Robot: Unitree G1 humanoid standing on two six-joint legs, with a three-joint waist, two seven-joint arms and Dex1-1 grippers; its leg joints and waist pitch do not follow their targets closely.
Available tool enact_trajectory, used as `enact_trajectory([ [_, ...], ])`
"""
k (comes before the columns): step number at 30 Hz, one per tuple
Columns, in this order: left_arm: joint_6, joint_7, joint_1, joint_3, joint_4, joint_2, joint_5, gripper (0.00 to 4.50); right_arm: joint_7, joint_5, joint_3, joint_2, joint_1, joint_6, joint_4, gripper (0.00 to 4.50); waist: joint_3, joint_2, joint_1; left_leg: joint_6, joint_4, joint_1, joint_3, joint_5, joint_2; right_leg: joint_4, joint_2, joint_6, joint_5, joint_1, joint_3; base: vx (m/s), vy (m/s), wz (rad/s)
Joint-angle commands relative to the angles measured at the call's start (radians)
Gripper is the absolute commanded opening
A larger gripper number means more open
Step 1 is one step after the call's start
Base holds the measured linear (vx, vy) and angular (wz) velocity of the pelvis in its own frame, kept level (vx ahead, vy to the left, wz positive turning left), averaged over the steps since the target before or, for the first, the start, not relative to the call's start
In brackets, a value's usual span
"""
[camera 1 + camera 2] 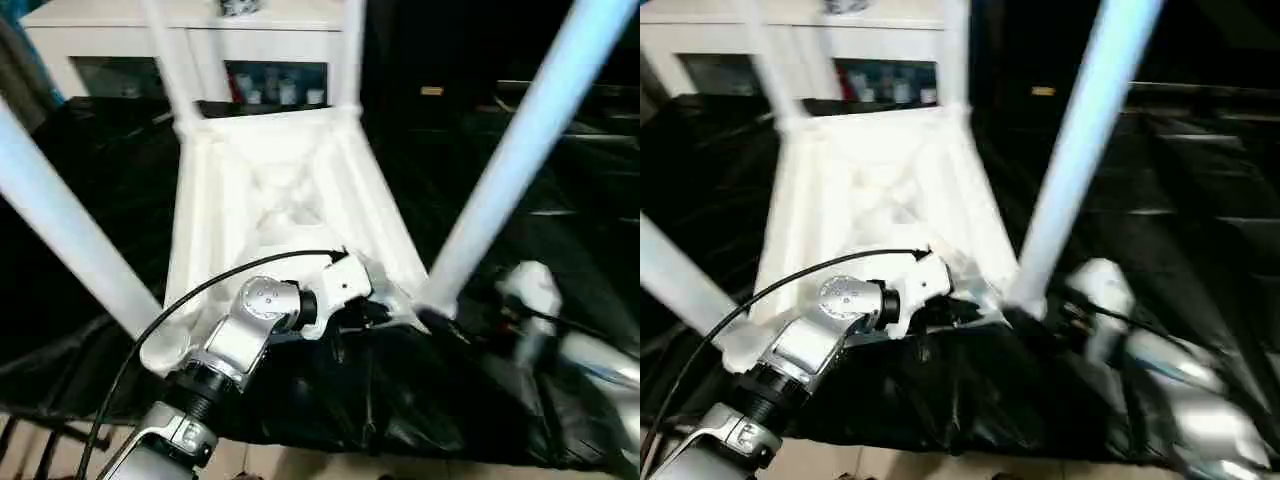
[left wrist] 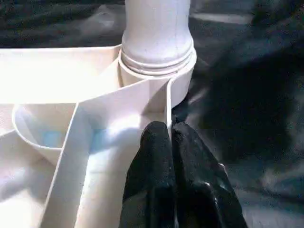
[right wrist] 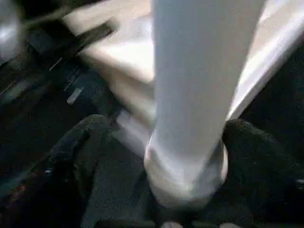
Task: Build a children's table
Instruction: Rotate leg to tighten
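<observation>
Four legs stand up from the upturned table (image 1: pixel 285 200), which lies ribbed side up on black sheeting (image 1: pixel 480 400) straight ahead of my pincers. My left pincer (image 2: pixel 170 137) is squeezed shut on the thin outer wall of the top, just beside the near right corner socket (image 2: pixel 159 78), with that wall pinched between the black fingers (image 2: pixel 154 156). My right pincer (image 3: pixel 183 142) stands wide, its two pads either side of the near right leg (image 1: pixel 525 150) just above where it enters the socket; I cannot tell whether the pads touch it, and I judge that nothing is gripped there. The table looks like hollow white plastic, so I expect it to be light and fairly stiff, with smooth, slippery tubes that may turn or slide in a loose grip. The top's rim and ribs give a flat edge to pinch; a leg is best taken low, near its socket, where it flexes least. Beyond the table stands a white cabinet (image 1: pixel 190 40) with glass doors, well apart from my fingers. The near left leg (image 1: pixel 70 240) rises close beside my left forearm (image 1: pixel 230 350), and a black cable (image 1: pixel 180 300) loops over that wrist; both could snag if I swing across.
</observation>
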Motion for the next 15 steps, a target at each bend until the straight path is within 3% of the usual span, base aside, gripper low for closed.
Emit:
enact_trajectory([
  [1,-0.041,-0.065,0.035,-0.026,0.057,0.014,-0.028,0.0,0.031,0.03,-0.043,-0.01,0.007,0.019,-0.014,4.27,-0.038,-0.03,-0.003,0.142,-0.05,-0.009,0.001,-0.19,0.03,-0.068,-0.04,-0.195,-0.262,0.042,0.028,0.0,0.0,0.0],
  [3,-0.09,-0.139,0.026,-0.055,0.077,0.044,-0.023,0.0,0.016,0.068,-0.152,-0.034,0.027,0.044,-0.01,4.27,-0.039,-0.034,-0.006,0.127,-0.053,-0.008,-0.001,-0.212,0.03,-0.071,-0.04,-0.179,-0.319,0.041,0.028,0.0,0.0,0.0],
  [4,-0.102,-0.152,0.023,-0.058,0.085,0.048,-0.025,0.0,0.014,0.087,-0.172,-0.046,0.039,0.053,-0.014,4.27,-0.038,-0.032,-0.006,0.119,-0.053,-0.005,-0.001,-0.219,0.03,-0.075,-0.041,-0.172,-0.344,0.039,0.029,0.0,0.0,0.0],
  [7,-0.149,-0.228,0.006,-0.074,0.106,0.063,-0.041,0.0,0.011,0.109,-0.254,-0.081,0.107,0.058,-0.006,4.27,-0.043,-0.027,-0.003,0.113,-0.049,0.001,0.002,-0.207,0.034,-0.07,-0.041,-0.192,-0.3,0.038,0.029,0.0,0.0,0.0],
  [10,-0.15,-0.268,0.004,-0.076,0.106,0.068,-0.058,0.0,-0.007,0.105,-0.286,-0.082,0.134,0.054,-0.011,4.27,-0.049,-0.028,0.001,0.122,-0.043,0.0,0.002,-0.169,0.032,-0.06,-0.039,-0.213,-0.222,0.042,0.028,0.0,0.0,0.0],
  [11,-0.17,-0.282,0.002,-0.074,0.113,0.067,-0.066,0.0,-0.031,0.103,-0.298,-0.078,0.14,0.055,-0.006,4.27,-0.052,-0.019,0.002,0.127,-0.042,-0.002,0.002,-0.153,0.031,-0.055,-0.039,-0.221,-0.192,0.045,0.026,0.0,0.0,0.0],
  [12,-0.188,-0.297,0.002,-0.067,0.119,0.063,-0.079,0.0,-0.077,0.083,-0.298,-0.056,0.137,0.039,-0.003,4.27,-0.054,-0.02,0.0,0.132,-0.038,-0.002,0.003,-0.138,0.029,-0.054,-0.038,-0.225,-0.168,0.045,0.026,0.0,0.0,0.0],
  [15,-0.248,-0.284,0.004,-0.054,0.136,0.057,-0.086,0.0,-0.244,0.039,-0.288,0.038,0.095,0.045,-0.006,4.27,-0.056,-0.026,-0.002,0.127,-0.037,-0.005,0.004,-0.145,0.025,-0.055,-0.038,-0.215,-0.206,0.045,0.024,0.0,0.0,0.0],
])
